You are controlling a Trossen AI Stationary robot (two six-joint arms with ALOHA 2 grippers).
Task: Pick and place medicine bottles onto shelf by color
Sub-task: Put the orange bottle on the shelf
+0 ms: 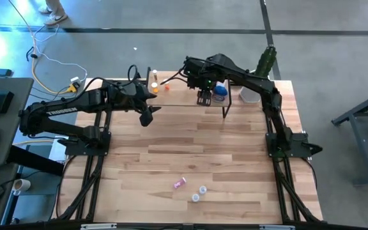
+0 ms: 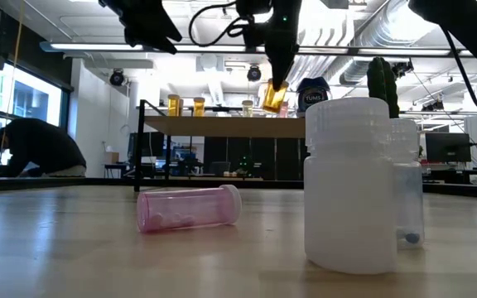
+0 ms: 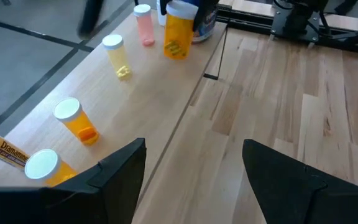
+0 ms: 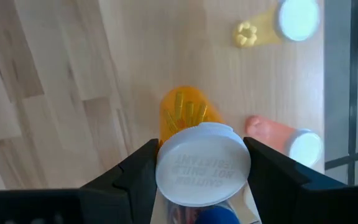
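Note:
The shelf (image 1: 187,96) stands at the table's far side with several bottles upright on its board: orange (image 3: 74,119), yellowish (image 3: 117,55), pink (image 3: 145,25) and the blue jar (image 1: 220,91). My right gripper (image 1: 203,96) is over the shelf, shut on an orange bottle (image 2: 273,97). My left gripper (image 1: 147,115) is open and empty, in the air near the shelf's left end. A pink bottle (image 1: 180,183) lies on its side on the table, and two white bottles (image 1: 202,190) (image 1: 195,197) stand near the front. My right gripper pinches the orange bottle by its white cap (image 4: 204,163), one finger on either side. The fingers come from above, pointing down. The bottle hangs below them, slightly tilted, its base (image 2: 272,109) just above the shelf board, between the pink bottle (image 4: 284,140) and the blue jar.
A white pot (image 1: 249,94) with a green cactus (image 1: 266,61) stands at the far right beside the shelf. The wide tabletop (image 1: 190,147) lies between the shelf and the loose bottles. A person (image 2: 40,149) bends over in the room behind.

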